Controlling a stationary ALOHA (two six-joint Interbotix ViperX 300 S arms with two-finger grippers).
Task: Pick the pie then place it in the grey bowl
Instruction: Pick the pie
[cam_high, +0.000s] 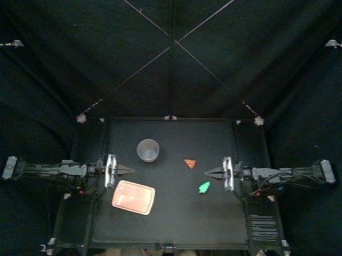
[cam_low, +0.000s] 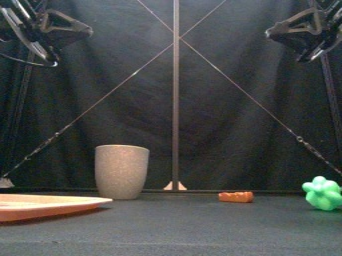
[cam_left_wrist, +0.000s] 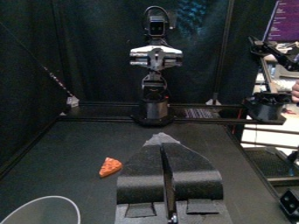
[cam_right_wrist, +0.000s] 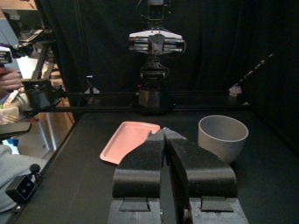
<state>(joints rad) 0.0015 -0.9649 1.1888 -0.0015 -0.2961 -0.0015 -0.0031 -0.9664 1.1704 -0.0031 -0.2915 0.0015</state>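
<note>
Pie (cam_high: 191, 162): small, flat, probably light

The pie, an orange wedge, lies flat on the counter (cam_high: 174, 225), between the grey cup (cam_high: 148, 150) and a green toy (cam_high: 205, 186). It looks stiff and low, so I would pinch it across its straight sides. The left fingers (cam_left_wrist: 146, 166) and right fingers (cam_right_wrist: 146, 166) are pressed together, empty.

On my black table (cam_high: 181, 222), a flat pink plastic tray (cam_high: 132, 196) lies left of its middle and a small knobbly green toy (cam_high: 205, 186) right of it.
</note>
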